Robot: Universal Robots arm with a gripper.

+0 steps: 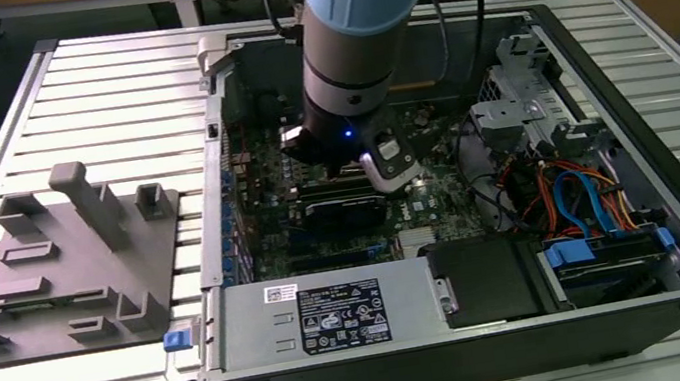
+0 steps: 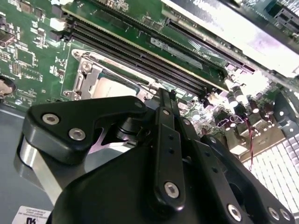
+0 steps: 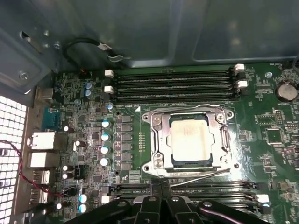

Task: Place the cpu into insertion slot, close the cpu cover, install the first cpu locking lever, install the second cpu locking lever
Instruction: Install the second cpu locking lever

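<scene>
The cpu (image 3: 190, 139), a pale metal square, lies in the socket on the green motherboard; its corner also peeks out as the cpu (image 2: 108, 87) in the second wrist view. The cpu cover (image 3: 156, 140), a grey metal frame, lies flat around it. One thin wire locking lever (image 3: 201, 173) runs along the socket's side nearest my fingers, slightly slanted. Another lever (image 3: 187, 109) lies along the opposite side. My gripper (image 3: 161, 184) is shut, its tips together at the near lever's end; I cannot tell if they touch it. From outside, the gripper (image 1: 339, 165) is down inside the open computer case.
Black memory slots (image 3: 173, 81) flank the socket on both sides. Capacitors (image 3: 105, 140) stand beside it. The case wall (image 3: 140, 28) rises behind the board. Drive cage and cables (image 1: 569, 187) fill the exterior view's right. A grey fixture (image 1: 68, 261) sits on the table at its left.
</scene>
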